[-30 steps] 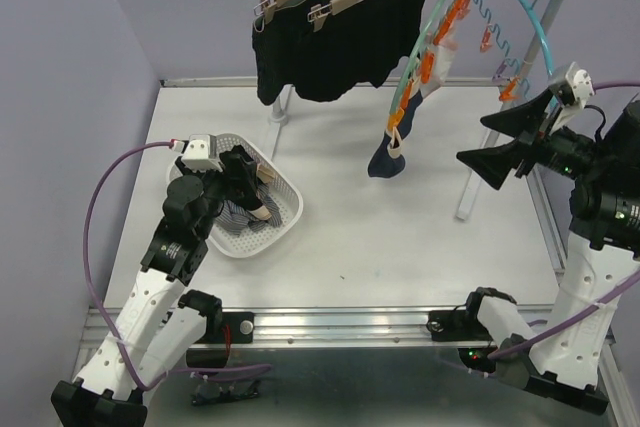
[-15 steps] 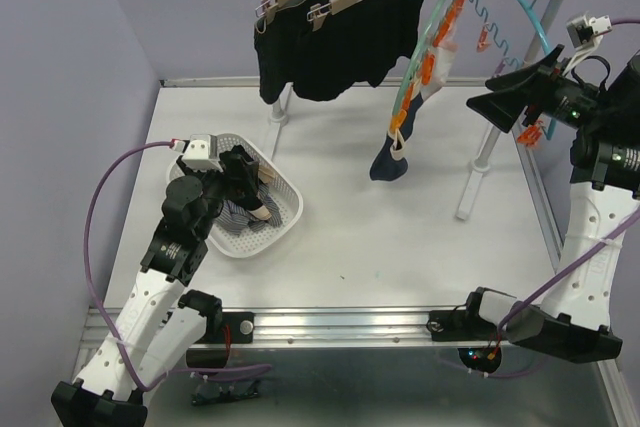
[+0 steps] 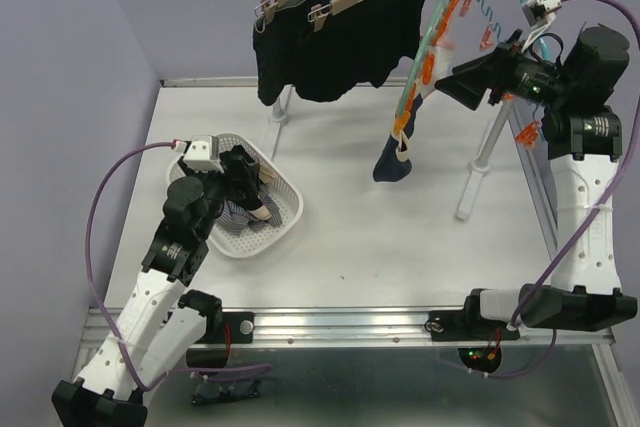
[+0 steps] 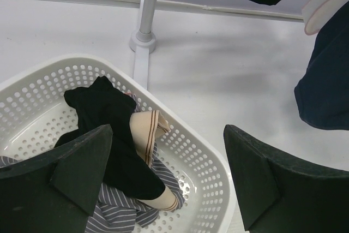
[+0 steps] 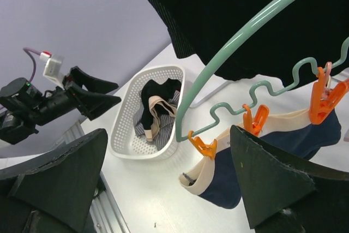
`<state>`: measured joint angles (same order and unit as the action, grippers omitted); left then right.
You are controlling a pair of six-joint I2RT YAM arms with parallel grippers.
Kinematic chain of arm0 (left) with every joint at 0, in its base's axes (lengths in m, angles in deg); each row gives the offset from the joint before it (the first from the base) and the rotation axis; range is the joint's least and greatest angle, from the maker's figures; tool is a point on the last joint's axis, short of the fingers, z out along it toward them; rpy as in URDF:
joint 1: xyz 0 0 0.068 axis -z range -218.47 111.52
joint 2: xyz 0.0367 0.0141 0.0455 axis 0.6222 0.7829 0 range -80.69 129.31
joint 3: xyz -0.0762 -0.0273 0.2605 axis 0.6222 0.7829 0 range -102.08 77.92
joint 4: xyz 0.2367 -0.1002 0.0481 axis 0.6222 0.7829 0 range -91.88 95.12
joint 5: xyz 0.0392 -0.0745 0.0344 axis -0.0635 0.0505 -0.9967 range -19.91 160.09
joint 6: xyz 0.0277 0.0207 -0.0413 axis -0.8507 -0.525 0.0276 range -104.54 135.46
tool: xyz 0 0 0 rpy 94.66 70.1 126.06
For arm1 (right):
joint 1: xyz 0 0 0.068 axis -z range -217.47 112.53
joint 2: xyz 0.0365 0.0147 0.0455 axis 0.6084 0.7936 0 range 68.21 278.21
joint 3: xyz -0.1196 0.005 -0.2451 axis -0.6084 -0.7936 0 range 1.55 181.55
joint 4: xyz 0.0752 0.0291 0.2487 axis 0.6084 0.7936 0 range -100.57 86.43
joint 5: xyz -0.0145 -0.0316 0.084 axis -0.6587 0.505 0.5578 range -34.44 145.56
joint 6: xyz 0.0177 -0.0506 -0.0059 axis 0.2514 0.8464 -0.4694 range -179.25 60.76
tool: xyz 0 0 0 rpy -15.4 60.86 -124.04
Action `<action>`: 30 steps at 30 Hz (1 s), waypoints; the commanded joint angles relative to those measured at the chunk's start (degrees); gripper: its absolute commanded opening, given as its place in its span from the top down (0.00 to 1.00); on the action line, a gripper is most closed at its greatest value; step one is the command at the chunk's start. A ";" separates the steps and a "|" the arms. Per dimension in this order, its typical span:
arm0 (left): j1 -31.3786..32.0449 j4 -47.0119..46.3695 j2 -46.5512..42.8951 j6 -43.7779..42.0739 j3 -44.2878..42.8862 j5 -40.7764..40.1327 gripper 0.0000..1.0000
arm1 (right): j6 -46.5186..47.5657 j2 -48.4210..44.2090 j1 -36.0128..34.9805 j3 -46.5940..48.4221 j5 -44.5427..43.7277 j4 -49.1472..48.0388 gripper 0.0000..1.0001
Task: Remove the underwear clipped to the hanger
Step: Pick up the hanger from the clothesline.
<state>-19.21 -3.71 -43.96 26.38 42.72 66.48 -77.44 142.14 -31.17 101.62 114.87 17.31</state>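
The step in hand looks like the reach for the navy underwear, which hangs at about 1 o'clock over the surface, pinned by orange clips to the teal wavy hanger. The right gripper hovers at 2 o'clock just beside that hanger, spread wide and empty, and would next need to close on the cloth below a clip and pull down. The left gripper, equally wide and holding nothing, hangs over the white basket at 9 o'clock with garments in it, two black shorts hang clipped at 12 o'clock, and the hanger's frame and the rack post crowd the approach.
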 commanded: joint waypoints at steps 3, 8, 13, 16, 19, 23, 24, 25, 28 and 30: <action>-0.11 -3.10 -0.08 -1.07 0.31 -0.07 0.05 | 1.67 2.53 -3.31 3.90 -7.54 -1.60 0.02; -0.11 -2.92 0.62 -1.51 0.22 -0.34 0.05 | 1.76 6.30 -5.86 6.19 -9.82 -1.69 0.02; -0.11 -2.92 0.45 -1.51 0.31 -0.69 0.05 | 1.67 8.77 -8.32 9.34 -11.58 -1.78 0.04; -0.19 -2.92 0.80 -1.69 0.13 -0.87 0.05 | 0.88 10.27 -8.50 10.32 -12.64 -1.78 0.06; -0.11 -2.83 1.06 -1.60 0.13 -0.87 0.05 | -0.34 11.58 -8.59 10.67 -12.82 -2.12 0.08; -0.11 -2.83 1.15 -1.69 0.05 -0.87 0.05 | -2.19 12.99 -8.77 11.02 -12.64 -2.83 0.12; -0.11 -2.83 1.15 -1.78 0.04 -0.87 0.05 | -2.54 13.17 -8.77 11.28 -12.99 -3.00 0.12; -0.11 -2.83 0.98 -1.78 0.13 -0.87 0.05 | -2.81 13.34 -8.68 11.46 -13.08 -3.18 0.12; -0.11 -2.83 0.97 -1.78 0.22 -0.95 0.05 | -4.64 14.05 -8.68 12.07 -12.82 -4.58 0.14; -0.11 -2.83 1.06 -1.78 0.13 -0.95 0.05 | -6.32 14.84 -8.68 12.69 -12.20 -5.72 0.16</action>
<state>-19.21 -3.80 -42.87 25.73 42.72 65.82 -80.30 156.79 -39.50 109.75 102.43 17.16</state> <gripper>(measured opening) 0.946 0.856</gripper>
